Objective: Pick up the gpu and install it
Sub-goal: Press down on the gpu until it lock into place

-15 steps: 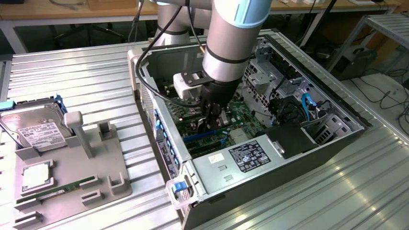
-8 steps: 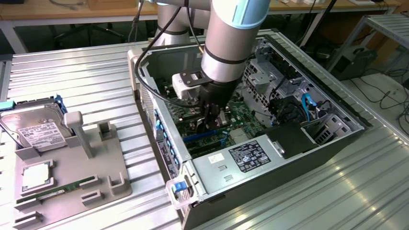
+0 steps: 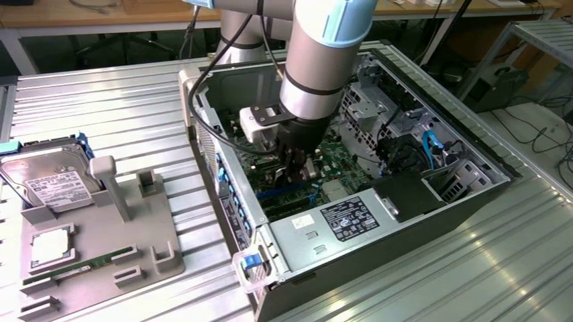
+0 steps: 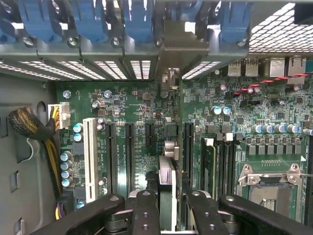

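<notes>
My gripper (image 3: 300,171) reaches down inside the open computer case (image 3: 484,174), over the green motherboard (image 3: 345,171). In the wrist view the gripper (image 4: 168,208) is shut on the gpu (image 4: 167,171). The card shows edge-on between the black fingers (image 4: 146,215). It runs in line with the black expansion slots (image 4: 130,152). Its metal bracket end (image 4: 178,49) lies against the case's rear slot openings, among the blue clips (image 4: 137,19). Whether the card's edge sits in a slot I cannot tell. In the exterior view the gripper and arm hide the card.
A grey parts tray (image 3: 143,235) stands at the exterior view's left with a hard drive (image 3: 45,178), a processor (image 3: 49,245) and a RAM stick (image 3: 76,265). The power supply (image 3: 349,218) fills the case's near end. RAM slots (image 4: 215,161) and the CPU socket (image 4: 269,186) lie beside the card.
</notes>
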`<state>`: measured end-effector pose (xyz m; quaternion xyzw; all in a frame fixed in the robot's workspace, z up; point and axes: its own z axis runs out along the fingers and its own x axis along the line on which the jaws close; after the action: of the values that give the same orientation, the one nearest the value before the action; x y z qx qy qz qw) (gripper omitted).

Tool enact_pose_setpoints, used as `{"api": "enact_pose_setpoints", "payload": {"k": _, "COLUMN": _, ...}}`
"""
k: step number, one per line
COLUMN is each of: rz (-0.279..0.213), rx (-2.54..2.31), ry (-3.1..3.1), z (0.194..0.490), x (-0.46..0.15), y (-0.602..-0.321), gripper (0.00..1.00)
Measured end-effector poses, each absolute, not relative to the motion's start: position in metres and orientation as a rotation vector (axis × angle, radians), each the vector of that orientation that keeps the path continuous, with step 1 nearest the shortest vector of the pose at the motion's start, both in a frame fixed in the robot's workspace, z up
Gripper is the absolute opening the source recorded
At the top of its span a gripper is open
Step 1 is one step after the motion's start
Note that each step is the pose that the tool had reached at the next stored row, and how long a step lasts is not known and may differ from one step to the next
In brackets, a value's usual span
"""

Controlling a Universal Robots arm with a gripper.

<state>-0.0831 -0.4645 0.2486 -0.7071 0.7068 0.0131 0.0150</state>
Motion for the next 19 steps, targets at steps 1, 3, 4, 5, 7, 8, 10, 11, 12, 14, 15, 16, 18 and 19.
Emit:
{"api": "enact_pose_setpoints", "payload": {"k": 1, "rz": 0.043, "rx": -2.201, "ry": 2.200, "z": 0.2480, "x": -0.0831, "y": -0.4645, "gripper": 0.27}}
{"api": "enact_pose_setpoints", "payload": {"k": 3, "rz": 0.048, "rx": -2.203, "ry": 2.203, "z": 0.2480, "x": -0.0830, "y": -0.4646, "gripper": 0.27}}
{"api": "enact_pose_setpoints", "payload": {"k": 4, "rz": 0.053, "rx": -2.205, "ry": 2.204, "z": 0.2479, "x": -0.0829, "y": -0.4645, "gripper": 0.27}}
{"api": "enact_pose_setpoints", "payload": {"k": 5, "rz": 0.062, "rx": -2.208, "ry": 2.208, "z": 0.2479, "x": -0.0821, "y": -0.4645, "gripper": 0.27}}
{"api": "enact_pose_setpoints", "payload": {"k": 7, "rz": 0.070, "rx": -2.211, "ry": 2.211, "z": 0.2478, "x": -0.0808, "y": -0.4646, "gripper": 0.27}}
{"api": "enact_pose_setpoints", "payload": {"k": 8, "rz": 0.071, "rx": -2.211, "ry": 2.212, "z": 0.2479, "x": -0.0805, "y": -0.4646, "gripper": 0.27}}
{"api": "enact_pose_setpoints", "payload": {"k": 10, "rz": 0.072, "rx": -2.211, "ry": 2.212, "z": 0.2479, "x": -0.0805, "y": -0.4645, "gripper": 0.27}}
{"api": "enact_pose_setpoints", "payload": {"k": 11, "rz": 0.072, "rx": -2.211, "ry": 2.212, "z": 0.2479, "x": -0.0804, "y": -0.4645, "gripper": 0.27}}
{"api": "enact_pose_setpoints", "payload": {"k": 12, "rz": 0.072, "rx": -2.212, "ry": 2.212, "z": 0.2479, "x": -0.0803, "y": -0.4645, "gripper": 0.27}}
{"api": "enact_pose_setpoints", "payload": {"k": 14, "rz": 0.072, "rx": -2.211, "ry": 2.212, "z": 0.2468, "x": -0.0803, "y": -0.4645, "gripper": 0.27}}
{"api": "enact_pose_setpoints", "payload": {"k": 15, "rz": 0.072, "rx": -2.212, "ry": 2.212, "z": 0.2463, "x": -0.0803, "y": -0.4645, "gripper": 0.27}}
{"api": "enact_pose_setpoints", "payload": {"k": 16, "rz": 0.073, "rx": -2.211, "ry": 2.212, "z": 0.2453, "x": -0.0803, "y": -0.4645, "gripper": 0.27}}
{"api": "enact_pose_setpoints", "payload": {"k": 18, "rz": 0.073, "rx": -2.212, "ry": 2.212, "z": 0.2438, "x": -0.0803, "y": -0.4645, "gripper": 0.27}}
{"api": "enact_pose_setpoints", "payload": {"k": 19, "rz": 0.074, "rx": -2.212, "ry": 2.212, "z": 0.2432, "x": -0.0803, "y": -0.4645, "gripper": 0.27}}
